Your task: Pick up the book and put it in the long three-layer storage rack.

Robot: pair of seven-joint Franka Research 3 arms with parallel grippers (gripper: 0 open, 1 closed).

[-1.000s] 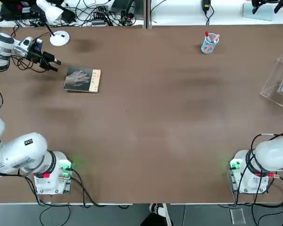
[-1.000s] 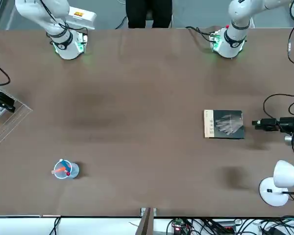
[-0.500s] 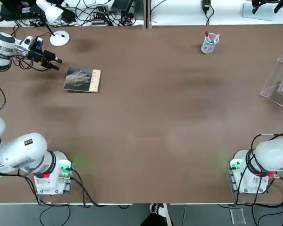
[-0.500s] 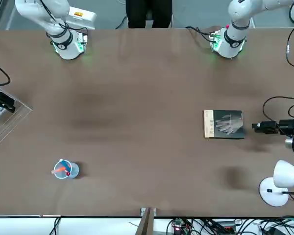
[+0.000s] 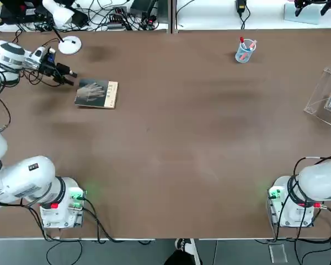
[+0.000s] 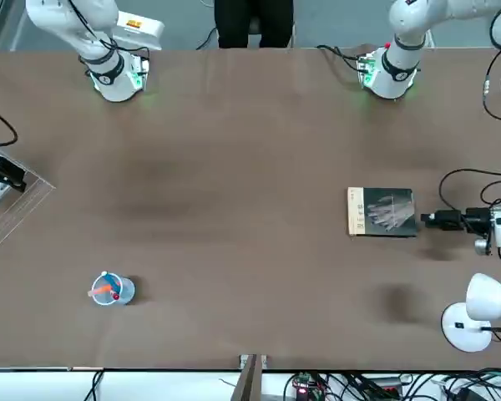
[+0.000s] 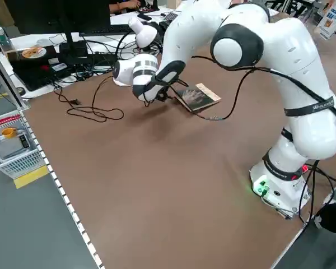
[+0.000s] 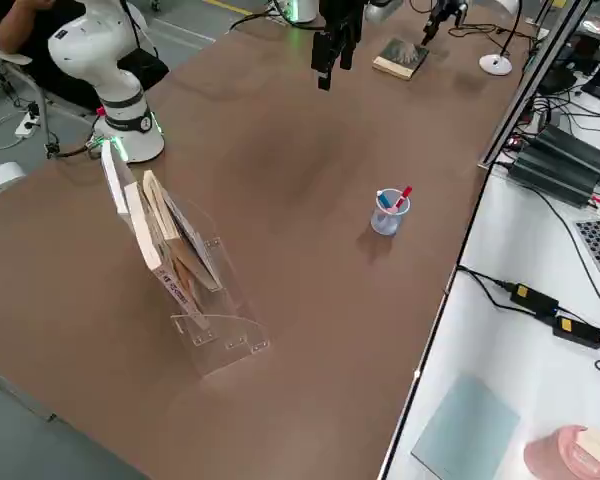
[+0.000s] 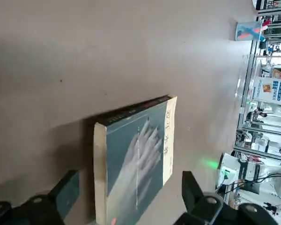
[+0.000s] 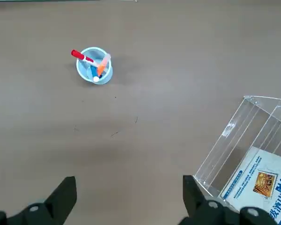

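Note:
The book (image 5: 96,94) lies flat on the brown table at the far left, dark grey cover up, tan strip toward the middle. My left gripper (image 5: 69,77) hovers low just off its outer edge, open, fingers pointing at it. In the left wrist view the book (image 9: 133,159) sits between the spread fingers (image 9: 65,190), untouched. The long three-layer storage rack (image 5: 325,94) stands at the far right edge with booklets in it (image 8: 185,270). My right gripper (image 10: 129,187) hangs open high over the table, looking down on the rack (image 10: 243,150).
A clear pen cup (image 5: 245,51) with markers stands at the back right. A white desk lamp (image 6: 476,309) and loose cables lie behind the left gripper near the table's far edge. Broad bare tabletop stretches between book and rack.
My left gripper has slid toward the book's outer edge, still facing it. The book, rack and right arm have stayed put.

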